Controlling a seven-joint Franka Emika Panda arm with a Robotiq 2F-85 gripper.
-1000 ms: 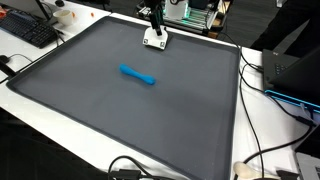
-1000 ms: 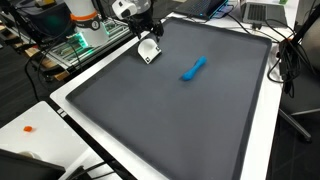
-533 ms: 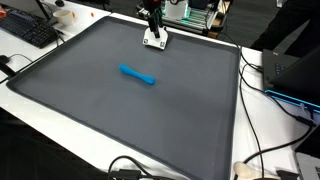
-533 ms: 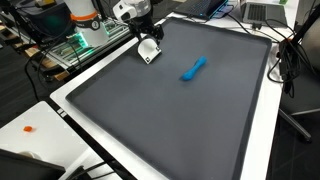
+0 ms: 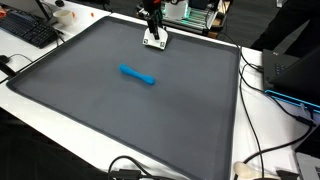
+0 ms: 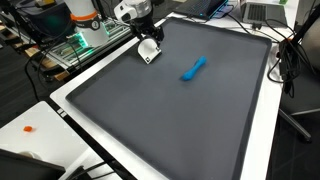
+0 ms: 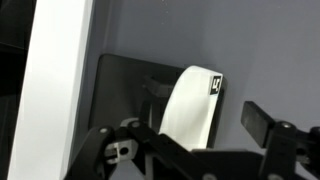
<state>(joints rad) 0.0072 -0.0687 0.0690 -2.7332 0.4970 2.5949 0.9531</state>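
Observation:
A white curved object [image 5: 155, 40] with a small black label lies near the far edge of the grey mat [image 5: 100, 110]; it also shows as the white object [image 6: 148, 51] and shows in the middle of the wrist view, white object [image 7: 190, 105]. My gripper [image 5: 153, 27] hangs right over it, gripper [image 6: 145, 38], low to the mat. In the wrist view the gripper [image 7: 195, 125] is open, its jaws on either side of the white object, and the right finger [image 7: 262, 122] stands clear of it with a gap. A blue bone-shaped object [image 5: 138, 75] lies mid-mat, well away, blue object [image 6: 194, 68].
The mat lies on a white table [image 6: 272, 120]. A keyboard [image 5: 28, 30] sits off one corner, cables [image 5: 262, 150] trail along one side, and a green-lit electronics rack [image 6: 78, 42] stands behind the arm. A small orange piece [image 6: 28, 128] lies on the table.
The gripper has settled slightly lower over the white object. The white object and the blue object have not moved.

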